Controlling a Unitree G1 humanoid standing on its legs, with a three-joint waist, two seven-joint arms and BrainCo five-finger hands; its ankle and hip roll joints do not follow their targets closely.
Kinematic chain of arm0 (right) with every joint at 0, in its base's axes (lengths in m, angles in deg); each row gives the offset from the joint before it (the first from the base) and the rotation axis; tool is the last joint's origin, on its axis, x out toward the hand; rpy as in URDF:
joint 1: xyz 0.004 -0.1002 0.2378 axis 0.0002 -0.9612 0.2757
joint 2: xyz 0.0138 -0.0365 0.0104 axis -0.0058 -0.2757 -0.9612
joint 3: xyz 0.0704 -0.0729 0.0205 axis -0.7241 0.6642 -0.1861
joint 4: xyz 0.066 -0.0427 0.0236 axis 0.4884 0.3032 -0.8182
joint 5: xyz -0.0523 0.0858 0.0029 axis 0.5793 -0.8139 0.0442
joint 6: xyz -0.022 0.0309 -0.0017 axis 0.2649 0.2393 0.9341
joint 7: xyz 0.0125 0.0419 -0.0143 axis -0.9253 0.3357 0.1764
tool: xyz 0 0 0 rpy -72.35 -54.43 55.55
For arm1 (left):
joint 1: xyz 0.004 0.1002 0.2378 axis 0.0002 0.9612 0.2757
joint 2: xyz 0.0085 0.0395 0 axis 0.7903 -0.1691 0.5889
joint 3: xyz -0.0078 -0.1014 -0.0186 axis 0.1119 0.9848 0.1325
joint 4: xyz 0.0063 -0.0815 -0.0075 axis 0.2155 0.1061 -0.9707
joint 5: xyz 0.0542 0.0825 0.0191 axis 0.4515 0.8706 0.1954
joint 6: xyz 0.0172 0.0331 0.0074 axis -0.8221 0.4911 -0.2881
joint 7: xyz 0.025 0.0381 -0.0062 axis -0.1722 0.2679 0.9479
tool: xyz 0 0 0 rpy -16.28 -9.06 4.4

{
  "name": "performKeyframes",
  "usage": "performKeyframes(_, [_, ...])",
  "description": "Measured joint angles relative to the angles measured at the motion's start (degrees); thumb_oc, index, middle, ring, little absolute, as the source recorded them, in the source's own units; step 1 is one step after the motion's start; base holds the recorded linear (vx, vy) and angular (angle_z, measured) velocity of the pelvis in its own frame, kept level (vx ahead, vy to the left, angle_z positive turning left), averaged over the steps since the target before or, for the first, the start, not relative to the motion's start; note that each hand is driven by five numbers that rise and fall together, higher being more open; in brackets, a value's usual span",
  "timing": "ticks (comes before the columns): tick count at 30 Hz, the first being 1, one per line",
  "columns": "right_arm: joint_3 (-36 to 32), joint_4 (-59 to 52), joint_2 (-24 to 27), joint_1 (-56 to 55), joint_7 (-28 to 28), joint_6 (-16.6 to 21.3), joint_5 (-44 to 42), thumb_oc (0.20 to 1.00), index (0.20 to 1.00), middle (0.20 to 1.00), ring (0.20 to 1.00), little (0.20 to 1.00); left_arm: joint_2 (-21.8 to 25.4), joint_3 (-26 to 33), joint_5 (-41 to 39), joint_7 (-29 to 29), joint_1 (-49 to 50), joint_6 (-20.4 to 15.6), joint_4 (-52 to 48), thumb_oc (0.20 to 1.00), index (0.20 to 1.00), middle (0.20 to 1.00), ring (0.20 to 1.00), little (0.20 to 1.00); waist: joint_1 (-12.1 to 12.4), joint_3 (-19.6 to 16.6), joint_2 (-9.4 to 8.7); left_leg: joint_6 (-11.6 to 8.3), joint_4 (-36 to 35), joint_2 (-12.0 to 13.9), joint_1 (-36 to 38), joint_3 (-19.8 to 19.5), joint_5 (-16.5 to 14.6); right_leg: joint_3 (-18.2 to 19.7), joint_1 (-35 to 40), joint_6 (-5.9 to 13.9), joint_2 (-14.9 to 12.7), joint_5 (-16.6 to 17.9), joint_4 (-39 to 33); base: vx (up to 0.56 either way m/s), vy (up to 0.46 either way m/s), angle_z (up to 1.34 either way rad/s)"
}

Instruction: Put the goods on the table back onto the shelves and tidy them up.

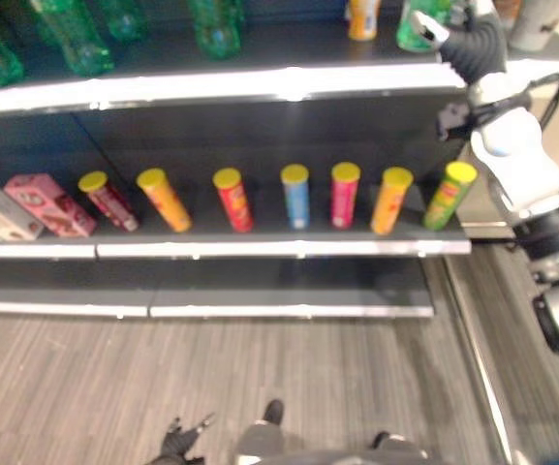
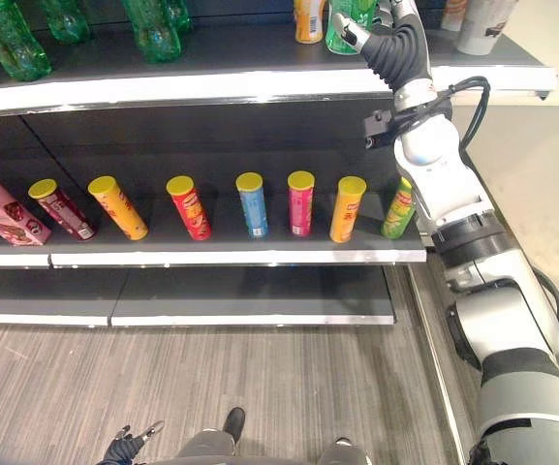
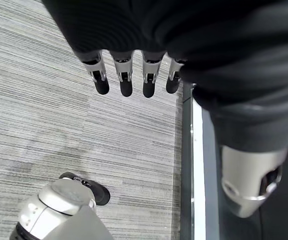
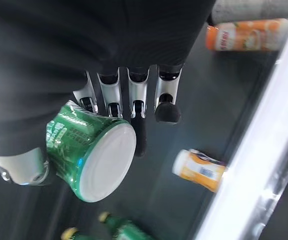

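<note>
On the top dark metal shelf (image 2: 260, 82), I hold my right hand (image 4: 129, 100) curled round a green white-capped can (image 4: 91, 155) beside an orange bottle (image 2: 308, 21), apparently placing it; release comes next, left hand (image 3: 134, 75) hanging relaxed.

A shop: dark retail shelves (image 2: 211, 87) stocked with rowed snack tubes (image 2: 250, 205) and green bottles (image 2: 8, 44).

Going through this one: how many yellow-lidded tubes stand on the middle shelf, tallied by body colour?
Red tubes: 2 (one darker)
Orange tubes: 2
Blue tube: 1
Pink tube: 1
Green tube: 1
Total: 7
</note>
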Motion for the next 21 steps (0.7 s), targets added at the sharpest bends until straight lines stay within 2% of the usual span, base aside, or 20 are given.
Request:
performKeyframes(5, [0.05, 7.19, 0.03, 1.48, -0.21, -1.07, -1.38, 0.200, 0.200, 0.200, 0.200, 0.200, 0.10, -0.09, -1.52, 0.08, -0.08, -0.37, 0.21, 1.000, 1.000, 1.000, 1.000, 1.000, 1.97, -0.41, 0.30, -0.09, -0.13, -0.53, -0.58, -1.82, 0.12, -1.92, 1.14, 0.41, -0.32, 0.07, -0.97, 0.02, -0.009, 0.20])
performKeyframes(9, [0.62, 11.43, -0.04, 3.52, -0.21, -2.13, -2.18, 0.200, 0.200, 0.200, 0.200, 0.200, 0.21, -0.14, -1.53, 0.11, -0.12, -0.38, 0.22, 1.000, 1.000, 1.000, 1.000, 1.000, 2.29, -0.48, 0.30, -0.08, -0.26, -0.88, -1.24, -2.60, 0.33, -2.91, 1.12, 0.51, -0.67, 0.02, -1.05, 0.00, 0.010, 0.13])
performKeyframes(15, [0.62, 11.77, -0.04, 4.60, -0.21, -2.12, -2.19, 0.200, 0.200, 0.200, 0.200, 0.200, 0.23, -0.57, -1.53, 0.27, -0.21, -0.39, 0.22, 1.000, 1.000, 1.000, 1.000, 1.000, 2.25, -0.53, 0.32, -0.04, -0.22, -1.32, -1.55, -2.58, 0.40, -2.94, 1.14, 1.03, -0.97, 0.35, -1.78, 0.02, -0.001, 0.00])
performKeyframes(17, [0.66, 16.87, -1.21, 5.82, -0.33, -2.09, -2.19, 0.200, 0.200, 0.200, 0.200, 0.200, 0.24, -1.03, -1.53, 0.39, -0.27, -0.43, 0.46, 1.000, 1.000, 1.000, 1.000, 1.000, 2.76, -1.14, 0.36, -0.05, -0.17, -1.39, -1.62, -2.81, 0.40, -3.47, 1.76, 1.22, -0.83, 0.61, -2.60, 0.05, 0.009, 0.11])
performKeyframes(21, [0.64, 20.39, -1.36, 7.52, -1.13, -2.35, -2.07, 0.200, 0.200, 0.200, 0.200, 0.200, 0.37, -2.31, -1.53, 0.42, -0.29, -0.61, 0.36, 1.000, 1.000, 1.000, 1.000, 1.000, 4.04, -1.63, 0.13, -0.10, -0.19, -1.54, -1.74, -3.68, 0.43, -4.42, 2.42, 1.27, -0.85, 0.63, -3.07, 0.02, 0.001, 0.11])
